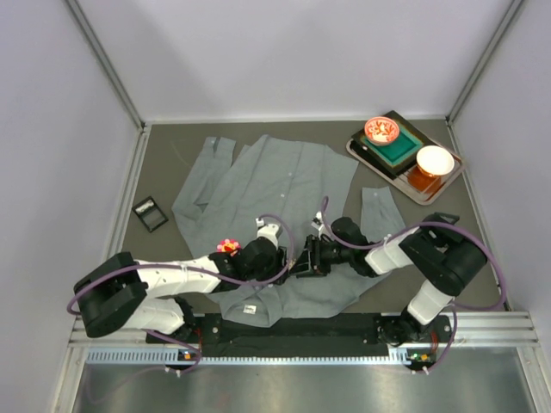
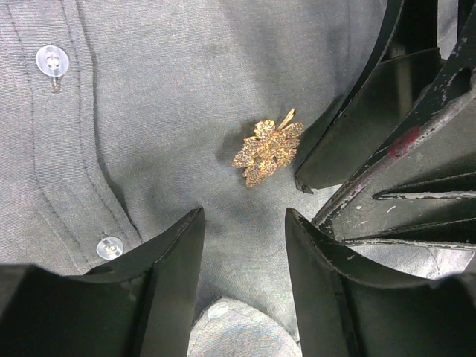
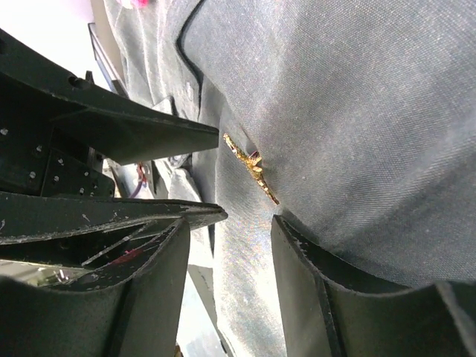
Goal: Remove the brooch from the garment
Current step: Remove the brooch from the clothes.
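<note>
Both spread and empty, the left end effector [image 2: 244, 217] should press the garment [image 2: 163, 89] flat near the brooch [image 2: 268, 152] while the right end effector [image 3: 229, 222] pinches its edge squarely.

Your left claw [image 2: 245, 223] and right claw [image 3: 229, 227] meet head-on, tips close together. Left arm [image 1: 176, 275] lies low, stretched toward your right; right arm [image 1: 430, 258] folds at elbow, forearm reaching left. Jaws parted on both claws.

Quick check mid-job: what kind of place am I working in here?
Most likely a lab robot cell, not a home: plain white walls enclose a grey table, and an aluminium rail runs along its near edge.
</note>
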Robot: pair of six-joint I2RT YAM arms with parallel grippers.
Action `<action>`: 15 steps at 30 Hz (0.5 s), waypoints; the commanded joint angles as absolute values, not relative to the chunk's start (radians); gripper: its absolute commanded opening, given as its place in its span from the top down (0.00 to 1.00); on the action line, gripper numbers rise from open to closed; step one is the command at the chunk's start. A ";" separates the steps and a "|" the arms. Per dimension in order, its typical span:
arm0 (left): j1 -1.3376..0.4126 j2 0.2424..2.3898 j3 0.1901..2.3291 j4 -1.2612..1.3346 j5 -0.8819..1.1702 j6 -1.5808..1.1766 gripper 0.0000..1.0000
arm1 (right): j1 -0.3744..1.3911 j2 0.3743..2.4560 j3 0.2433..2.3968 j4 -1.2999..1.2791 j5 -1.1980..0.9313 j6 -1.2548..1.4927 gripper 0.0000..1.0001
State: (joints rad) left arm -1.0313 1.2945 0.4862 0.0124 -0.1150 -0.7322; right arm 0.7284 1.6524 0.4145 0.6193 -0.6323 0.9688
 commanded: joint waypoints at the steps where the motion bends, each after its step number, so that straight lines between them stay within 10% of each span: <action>1: -1.089 1.255 0.543 0.166 -0.024 -0.707 0.47 | 0.709 1.605 0.482 0.585 -0.473 0.901 0.52; 15: -1.157 1.390 0.755 -0.079 -0.239 -0.664 0.52 | 0.586 1.065 0.641 -0.371 0.069 0.597 0.50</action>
